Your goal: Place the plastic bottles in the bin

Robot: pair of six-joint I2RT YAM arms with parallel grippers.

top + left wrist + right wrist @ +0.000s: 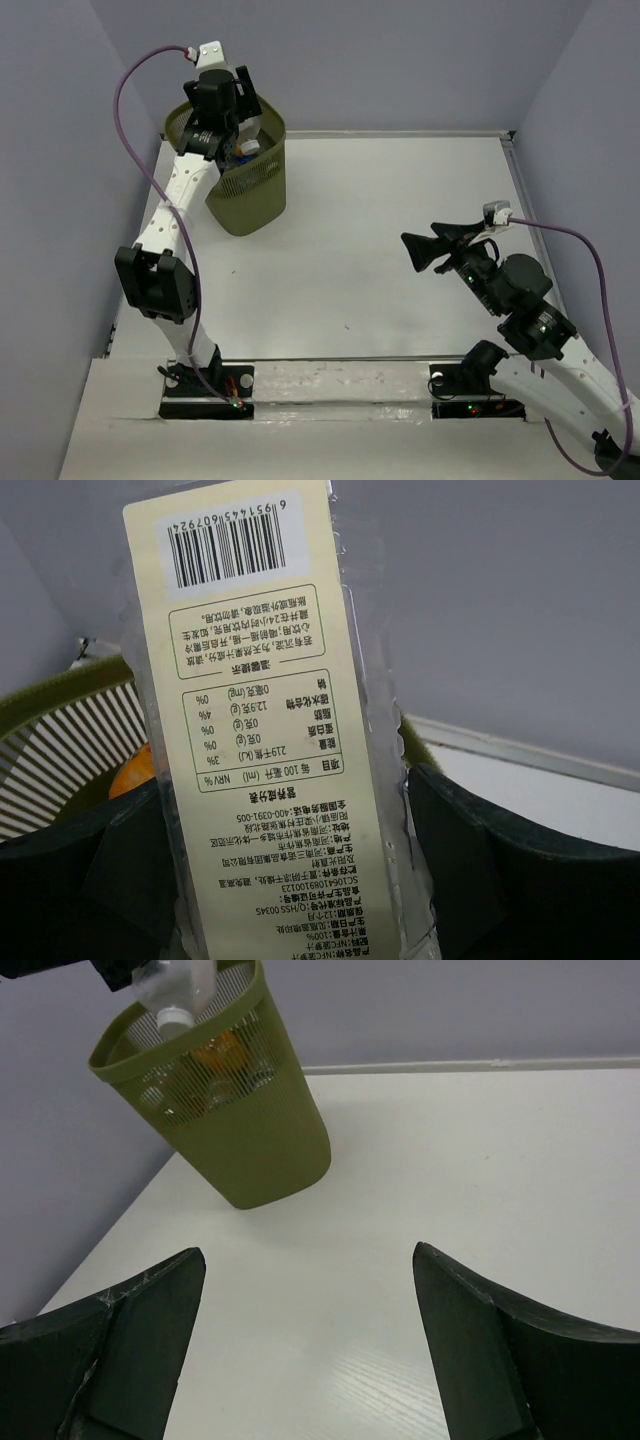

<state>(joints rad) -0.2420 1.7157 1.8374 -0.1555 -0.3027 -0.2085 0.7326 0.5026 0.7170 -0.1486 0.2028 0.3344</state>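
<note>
Grey walls, white counter [380,220]. Looking at clear bottle [270,730] with pale-yellow printed label: hanging cap-down right over the mouth of the bin [260,1150], not yet inside. Being gripped across the labelled body by left pincer [275,810], fingers closed onto both sides. Judging it as empty and light, thin-walled, probably denting under a hard squeeze. Label film likely slippery, so mid-body hold looking right. Needing only a release to drop, by the look of it. Sitting in bin: small orange bottle [218,1052] plus a few clear ones, blurred through the mesh. Standing in far-left corner of counter, near the wall: bin. Hovering over right side of counter, well apart from bin: right pincer [305,1280], spread wide, holding nothing. Seeing no other bottles on counter, so reckoning this as the last one.
</note>
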